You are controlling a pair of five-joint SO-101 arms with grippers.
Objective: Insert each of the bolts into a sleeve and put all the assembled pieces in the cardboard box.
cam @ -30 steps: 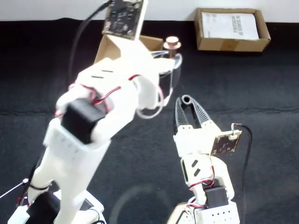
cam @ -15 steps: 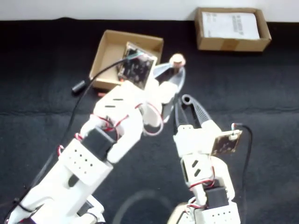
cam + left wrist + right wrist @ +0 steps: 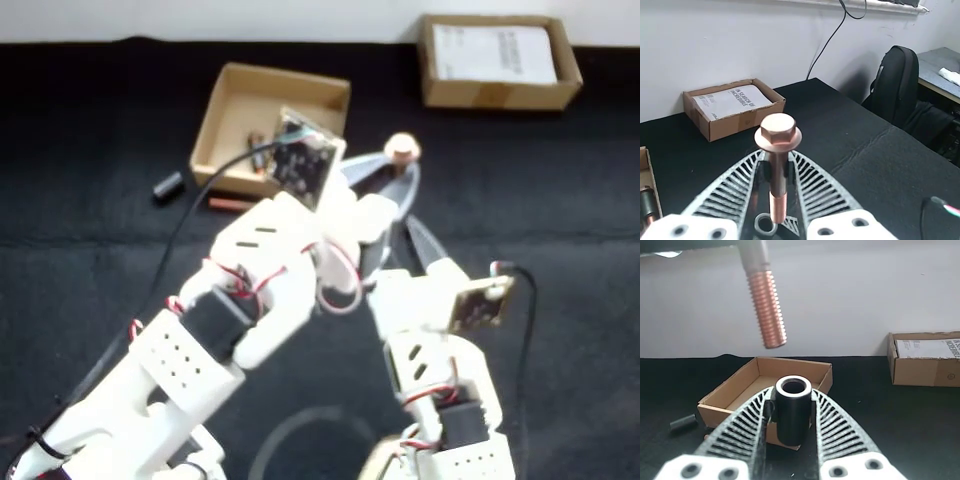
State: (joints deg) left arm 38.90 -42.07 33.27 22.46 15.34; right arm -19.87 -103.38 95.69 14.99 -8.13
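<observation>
Bolt [image 3: 768, 305] in left claw [image 3: 776, 156] hangs above sleeve [image 3: 793, 412] in right claw [image 3: 793, 391].

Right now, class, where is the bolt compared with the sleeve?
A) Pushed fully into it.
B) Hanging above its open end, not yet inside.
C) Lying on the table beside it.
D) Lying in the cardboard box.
B: the threaded tip of the bolt hangs above the open top of the sleeve with a gap between; the left gripper holds the bolt, the right gripper the sleeve.

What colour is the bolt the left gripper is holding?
The bolt is copper-coloured, seen best in the left wrist view.
</observation>
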